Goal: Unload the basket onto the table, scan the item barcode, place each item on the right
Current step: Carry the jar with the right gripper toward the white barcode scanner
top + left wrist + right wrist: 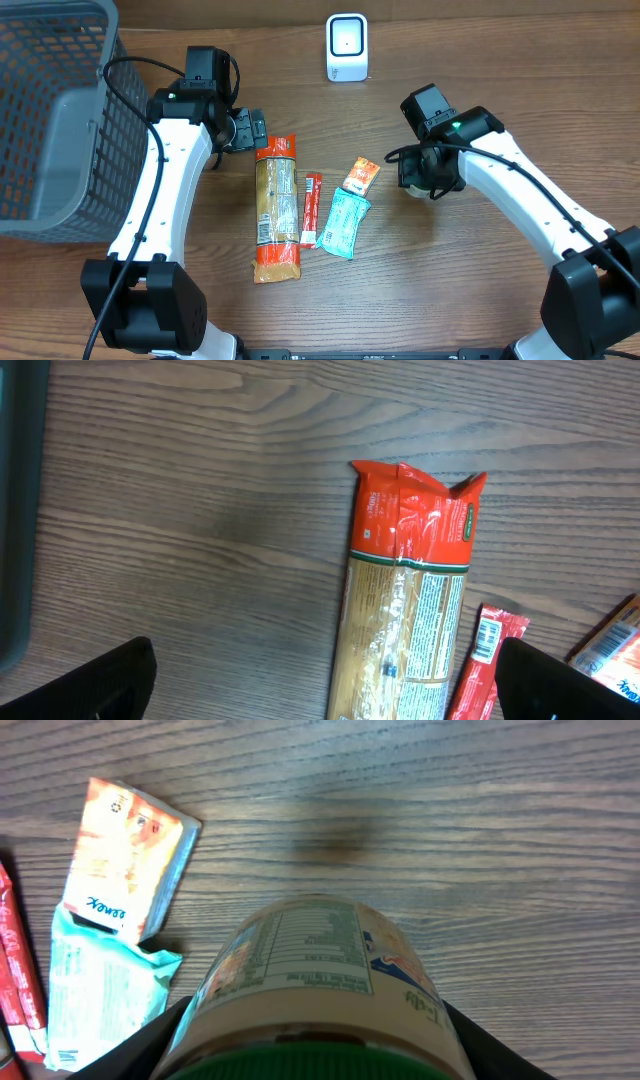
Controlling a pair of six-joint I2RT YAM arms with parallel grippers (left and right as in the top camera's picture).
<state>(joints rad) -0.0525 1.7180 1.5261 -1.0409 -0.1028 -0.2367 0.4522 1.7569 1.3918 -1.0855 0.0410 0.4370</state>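
Gripping the green-lidded jar across its body, the right gripper holds it just right of the orange sachet and teal packet. You see its nutrition panel facing the wrist camera. The white scanner stands well apart at the worktop's far edge. The left gripper hangs fully open beside the spaghetti pack.

Wooden desk: pasta pack just beside the left tool, three small packets between it and the right tool.
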